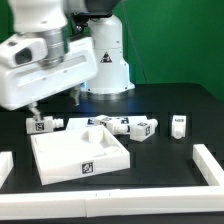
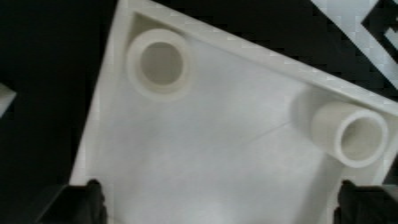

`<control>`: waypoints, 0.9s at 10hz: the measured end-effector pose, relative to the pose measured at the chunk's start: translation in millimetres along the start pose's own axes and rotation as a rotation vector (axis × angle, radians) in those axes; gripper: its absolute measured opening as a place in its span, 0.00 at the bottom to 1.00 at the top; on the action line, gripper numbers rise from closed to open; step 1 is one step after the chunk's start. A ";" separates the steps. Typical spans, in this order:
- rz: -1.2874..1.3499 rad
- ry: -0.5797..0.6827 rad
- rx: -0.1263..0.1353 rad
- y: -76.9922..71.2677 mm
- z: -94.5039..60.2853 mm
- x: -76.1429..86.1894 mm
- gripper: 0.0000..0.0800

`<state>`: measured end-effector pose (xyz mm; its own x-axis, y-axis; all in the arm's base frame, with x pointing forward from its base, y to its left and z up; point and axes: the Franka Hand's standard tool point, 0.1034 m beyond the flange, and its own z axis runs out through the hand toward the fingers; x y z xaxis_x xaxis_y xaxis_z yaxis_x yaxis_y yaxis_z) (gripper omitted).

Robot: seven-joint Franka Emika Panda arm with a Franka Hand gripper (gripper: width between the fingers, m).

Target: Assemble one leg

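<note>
1. Gripper (image 1: 52, 100): I read it as hanging above the tray's (image 1: 70, 150) rear corner on the exterior view's left. Its jaws are spread wide with nothing held. In the wrist view the dark fingertips (image 2: 80, 203) frame only bare tray floor and two round corner sockets (image 2: 160, 62).
2. Leg (image 1: 45, 124): it lies flat on the table (image 1: 15, 138) just behind that same tray corner. I cannot tell whether it touches the tray wall.
3. Key relation: the leg sits below the hand and slightly outward from the tray. Its long axis runs roughly along the tray's rear wall. I judge that the jaws must come down astride its short width.
4. Other legs (image 1: 140, 127): several alike lie behind the tray toward the exterior view's right, and one of them lies well apart from the tray.
5. Room: the table is open on the leg's side away from the tray. On the near side, the tray wall is the edge I would keep a finger clear of during descent.
</note>
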<state>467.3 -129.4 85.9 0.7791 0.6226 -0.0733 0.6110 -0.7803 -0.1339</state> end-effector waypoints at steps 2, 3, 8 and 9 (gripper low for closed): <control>-0.007 0.000 -0.002 -6.0 0.1 4.3 0.81; -0.006 -0.001 -0.001 -5.5 0.5 3.7 0.81; 0.113 0.041 -0.013 22.8 18.8 7.0 0.81; 0.113 0.042 -0.015 22.4 18.3 8.4 0.81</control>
<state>484.9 -140.5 64.2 0.8480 0.5280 -0.0452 0.5209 -0.8462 -0.1124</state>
